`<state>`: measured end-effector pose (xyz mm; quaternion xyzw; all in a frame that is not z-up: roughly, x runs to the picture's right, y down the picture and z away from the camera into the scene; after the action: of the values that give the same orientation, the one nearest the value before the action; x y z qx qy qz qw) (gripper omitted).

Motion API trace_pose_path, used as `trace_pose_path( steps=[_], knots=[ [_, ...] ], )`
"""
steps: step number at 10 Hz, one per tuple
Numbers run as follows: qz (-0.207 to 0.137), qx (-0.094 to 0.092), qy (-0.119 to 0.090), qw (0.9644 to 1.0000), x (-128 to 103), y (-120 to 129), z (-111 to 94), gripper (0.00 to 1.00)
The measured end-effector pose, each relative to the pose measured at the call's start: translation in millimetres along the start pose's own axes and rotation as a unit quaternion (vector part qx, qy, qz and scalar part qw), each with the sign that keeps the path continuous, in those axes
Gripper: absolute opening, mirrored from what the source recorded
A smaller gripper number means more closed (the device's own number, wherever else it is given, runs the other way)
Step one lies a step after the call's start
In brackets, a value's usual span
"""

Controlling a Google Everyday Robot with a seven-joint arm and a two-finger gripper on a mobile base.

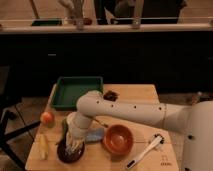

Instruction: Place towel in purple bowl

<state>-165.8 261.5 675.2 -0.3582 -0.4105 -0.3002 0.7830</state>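
One hand [73, 144] over one of two bowls [118, 139]

The gripper [73, 140], down at the desk's [140, 100] 7 o'clock, partly hides the purple bowl [62, 154] under it.

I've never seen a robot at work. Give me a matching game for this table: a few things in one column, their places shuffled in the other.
Things:
1. green rectangular tray
2. round orange bowl
3. white long-handled brush
4. robot's claw

Places:
A. front right of the wooden table
B. over the dark bowl, front left
C. back left
D. front middle

Pairs: 1-C, 2-D, 3-A, 4-B
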Motion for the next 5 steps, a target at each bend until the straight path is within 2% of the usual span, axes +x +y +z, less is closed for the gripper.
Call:
trace_pose_path(
  steps=[2,5],
  knots=[
    [-0.007,0.005,0.014,0.9999,-1.2,-4.7,0.0,0.00],
    [-0.013,0.013,0.018,0.9997,-0.9,-10.0,2.7,0.00]
  ],
)
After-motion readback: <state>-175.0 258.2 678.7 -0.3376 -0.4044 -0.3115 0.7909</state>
